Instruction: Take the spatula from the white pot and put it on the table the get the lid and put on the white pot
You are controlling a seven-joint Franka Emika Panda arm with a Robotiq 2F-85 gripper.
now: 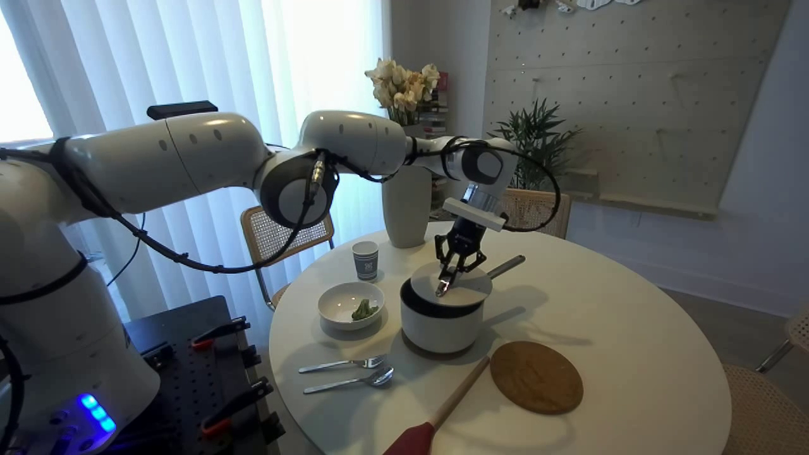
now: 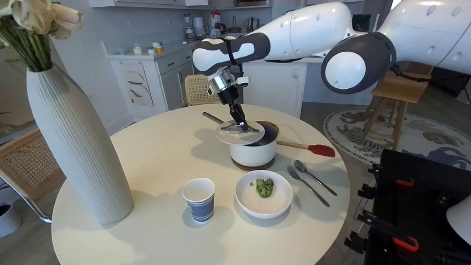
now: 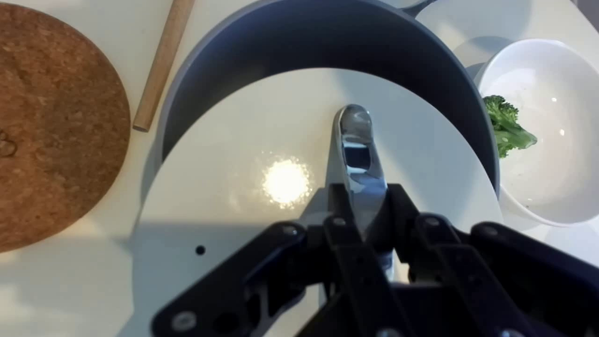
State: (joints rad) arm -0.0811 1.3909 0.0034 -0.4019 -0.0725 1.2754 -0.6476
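Note:
The white pot (image 1: 439, 328) stands on the round white table (image 1: 638, 392), its dark handle pointing away from the cutlery. My gripper (image 1: 447, 273) is shut on the metal handle of the pale round lid (image 1: 473, 289); the wrist view shows the fingers (image 3: 367, 201) on both sides of that handle. The lid (image 2: 235, 138) is over the pot but off centre towards the pot's handle, leaving part of the dark opening uncovered. Whether it touches the rim I cannot tell. The spatula (image 1: 460, 393), with wooden handle and red head, lies on the table beside the pot; its handle (image 3: 164, 65) shows in the wrist view.
A brown cork disc (image 1: 536, 377) lies beside the spatula, and another disc (image 2: 243, 166) is under the pot. A white bowl (image 2: 243, 198) with broccoli, a paper cup (image 2: 200, 208), a fork (image 1: 341, 364), a spoon (image 1: 351, 383) and a tall vase (image 2: 81, 147) stand around.

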